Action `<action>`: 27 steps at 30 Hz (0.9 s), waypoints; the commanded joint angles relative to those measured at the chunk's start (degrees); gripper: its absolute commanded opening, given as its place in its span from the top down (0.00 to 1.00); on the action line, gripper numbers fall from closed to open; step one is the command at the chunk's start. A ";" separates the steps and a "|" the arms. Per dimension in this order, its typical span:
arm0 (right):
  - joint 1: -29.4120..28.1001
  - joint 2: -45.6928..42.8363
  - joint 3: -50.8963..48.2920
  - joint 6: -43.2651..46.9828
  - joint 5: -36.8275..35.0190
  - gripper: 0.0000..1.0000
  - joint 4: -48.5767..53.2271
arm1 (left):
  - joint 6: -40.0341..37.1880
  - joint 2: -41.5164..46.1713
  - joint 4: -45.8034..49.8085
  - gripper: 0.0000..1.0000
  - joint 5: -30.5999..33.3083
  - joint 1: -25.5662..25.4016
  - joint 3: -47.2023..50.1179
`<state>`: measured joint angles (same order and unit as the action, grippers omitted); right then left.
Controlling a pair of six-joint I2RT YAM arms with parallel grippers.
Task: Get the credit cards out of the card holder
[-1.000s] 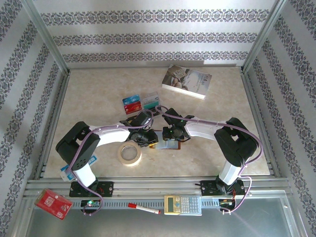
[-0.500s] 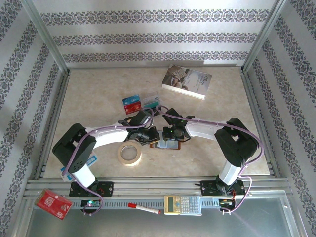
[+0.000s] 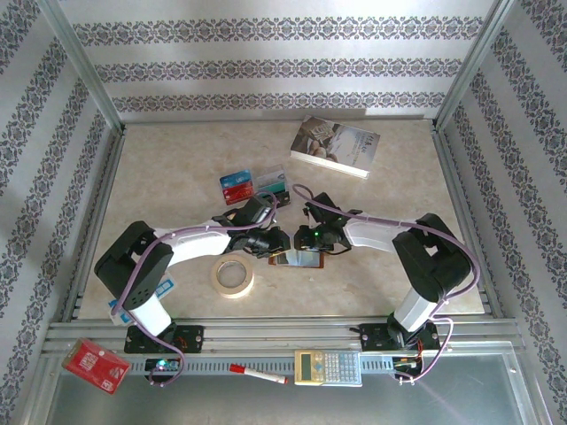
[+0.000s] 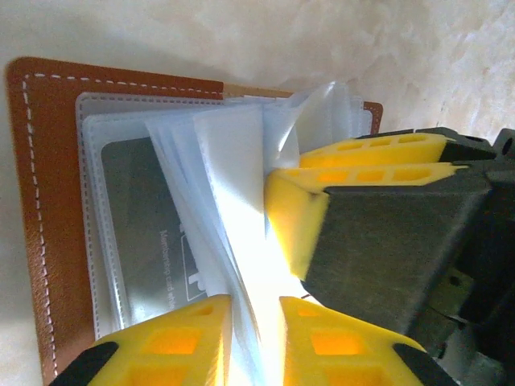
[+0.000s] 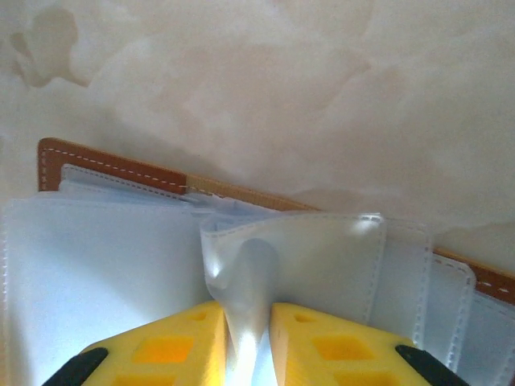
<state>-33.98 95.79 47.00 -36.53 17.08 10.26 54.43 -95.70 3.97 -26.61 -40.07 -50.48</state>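
The brown leather card holder (image 3: 297,259) lies open on the table between both arms. In the left wrist view its cover (image 4: 48,201) lies flat, the clear sleeves (image 4: 233,161) fan upward, and a grey card (image 4: 149,233) sits inside one sleeve. My left gripper (image 4: 256,338) (image 3: 278,242) is part open around a bunch of sleeves. My right gripper (image 5: 248,346) (image 3: 307,239) is shut on one crumpled clear sleeve (image 5: 306,257); its yellow fingers (image 4: 362,165) face the left one. Several credit cards lie on the table: blue and red (image 3: 237,186), grey and teal (image 3: 272,181).
A tape roll (image 3: 232,276) sits just left of the holder. A pale-covered book (image 3: 336,146) lies at the back. On the front rail are a red packet (image 3: 95,365), a red pen (image 3: 258,373) and a calculator (image 3: 328,367). A blue-and-white packet (image 3: 165,288) shows beside the left arm.
The left gripper has risen a little at the holder's sleeves. The right arm has swung outward to the right, its gripper staying at the holder.
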 commanded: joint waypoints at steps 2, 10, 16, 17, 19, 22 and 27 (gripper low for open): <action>2.39 -0.93 -3.16 -1.76 2.21 0.71 0.23 | 0.81 -1.40 -3.14 0.72 -0.90 -0.35 -0.51; 4.26 -5.72 -4.14 -4.46 6.37 0.71 -3.14 | 1.39 -1.53 -3.57 0.79 -0.63 -0.35 -0.25; 5.44 -12.81 -4.54 -5.50 6.56 0.70 -4.64 | 1.24 -0.50 -5.89 0.76 -2.08 -0.35 -0.26; 5.78 -13.91 -4.93 -5.69 6.39 0.70 -5.01 | 1.60 -0.69 -7.11 0.75 -2.74 -0.36 0.02; 6.26 -15.72 -5.63 -5.92 5.83 0.70 -5.33 | 2.55 -1.27 -9.74 0.73 -4.39 -0.49 0.39; 7.27 -18.06 -6.76 -6.07 4.75 0.69 -5.27 | 4.12 -1.93 -13.86 0.71 -6.00 -1.09 0.41; 8.98 -21.56 -8.91 -6.53 2.00 0.69 -4.42 | 5.16 -4.03 -16.28 0.69 -6.10 -3.13 -1.84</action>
<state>-25.93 76.38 39.44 -42.19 21.69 5.43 58.00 -97.65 -8.03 -31.40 -41.60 -50.72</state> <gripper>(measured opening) 0.305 0.308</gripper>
